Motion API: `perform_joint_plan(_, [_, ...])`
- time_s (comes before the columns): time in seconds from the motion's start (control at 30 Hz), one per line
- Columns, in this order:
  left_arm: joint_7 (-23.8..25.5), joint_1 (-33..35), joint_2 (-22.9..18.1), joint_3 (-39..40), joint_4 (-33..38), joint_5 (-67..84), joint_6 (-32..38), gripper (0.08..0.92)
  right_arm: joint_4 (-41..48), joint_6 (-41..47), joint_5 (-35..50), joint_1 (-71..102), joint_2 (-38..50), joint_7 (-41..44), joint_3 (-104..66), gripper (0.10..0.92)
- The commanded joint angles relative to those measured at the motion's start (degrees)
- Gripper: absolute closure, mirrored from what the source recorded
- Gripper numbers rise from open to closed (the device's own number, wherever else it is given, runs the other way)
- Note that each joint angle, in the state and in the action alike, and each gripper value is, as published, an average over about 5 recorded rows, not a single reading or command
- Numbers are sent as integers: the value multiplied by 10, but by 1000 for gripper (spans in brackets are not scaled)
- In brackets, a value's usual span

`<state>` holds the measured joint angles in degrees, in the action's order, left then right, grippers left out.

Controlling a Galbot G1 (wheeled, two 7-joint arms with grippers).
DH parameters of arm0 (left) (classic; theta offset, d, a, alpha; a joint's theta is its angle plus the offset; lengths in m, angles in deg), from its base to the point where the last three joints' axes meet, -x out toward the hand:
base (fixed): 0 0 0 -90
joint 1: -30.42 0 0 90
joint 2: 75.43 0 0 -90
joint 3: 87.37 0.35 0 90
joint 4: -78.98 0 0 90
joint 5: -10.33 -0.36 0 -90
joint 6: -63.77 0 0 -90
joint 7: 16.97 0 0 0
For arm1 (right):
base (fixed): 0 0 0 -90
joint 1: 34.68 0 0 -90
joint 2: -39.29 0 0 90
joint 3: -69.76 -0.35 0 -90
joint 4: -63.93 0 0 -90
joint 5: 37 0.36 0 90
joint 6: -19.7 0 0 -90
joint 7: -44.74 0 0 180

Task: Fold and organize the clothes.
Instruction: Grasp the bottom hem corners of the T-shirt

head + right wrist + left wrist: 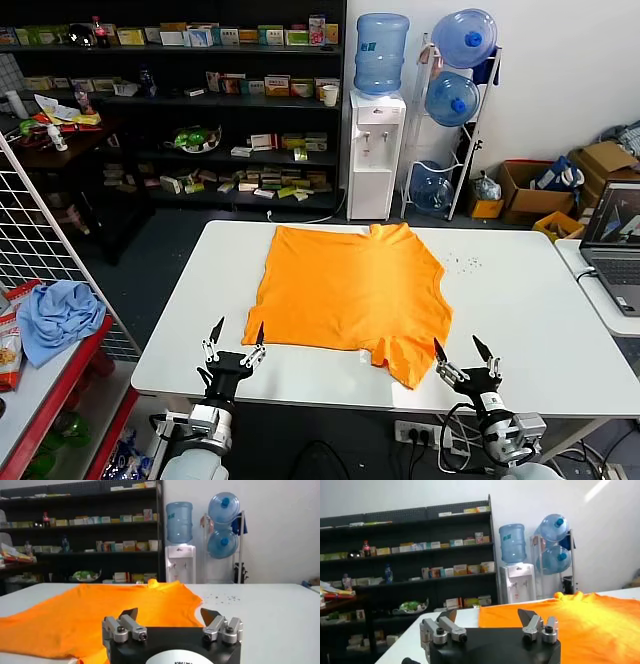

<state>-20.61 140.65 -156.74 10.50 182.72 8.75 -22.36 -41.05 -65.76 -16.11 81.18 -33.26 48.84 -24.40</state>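
Note:
The orange T-shirt [348, 292] lies spread flat on the white table [520, 300], plain side up, no lettering showing. Its collar is at the right edge and a sleeve points to the near right corner. My left gripper [237, 336] is open and empty at the table's near edge, just short of the shirt's near left corner. My right gripper [467, 353] is open and empty at the near edge, just right of the shirt's near sleeve. The shirt also shows in the left wrist view [580, 625] and in the right wrist view [100, 615], beyond each open gripper [487, 617] [170, 615].
A laptop [615, 240] sits on a side table at the right. A light blue cloth [60, 315] lies on a red shelf at the left, beside a wire rack. Small dark specks [460, 262] dot the table right of the shirt. Shelves and a water dispenser [377, 150] stand behind.

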Motion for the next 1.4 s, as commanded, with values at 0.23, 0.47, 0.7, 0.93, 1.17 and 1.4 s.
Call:
perform_joint_plan(0.23, [3,-37,23,31,-13,34,-114,177,15,80,45,-10,2,-26,8,203])
perform_joint_plan(0.47, [1,-54,30,33,-37,59,-146,177,44,95,56,-37,3,-30,29,203])
perform_joint_plan(0.7, [-1,-73,34,33,-72,79,-166,177,69,103,64,-63,-2,-31,50,203])
perform_joint_plan(0.93, [-1,-89,31,36,-97,84,-183,177,79,110,73,-84,-11,-32,69,203])
perform_joint_plan(1.17, [0,-96,26,36,-108,91,-184,183,77,113,73,-91,-14,-35,81,205])
perform_joint_plan(1.4, [0,-103,26,30,-120,102,-182,354,68,118,73,-90,-13,-39,84,345])
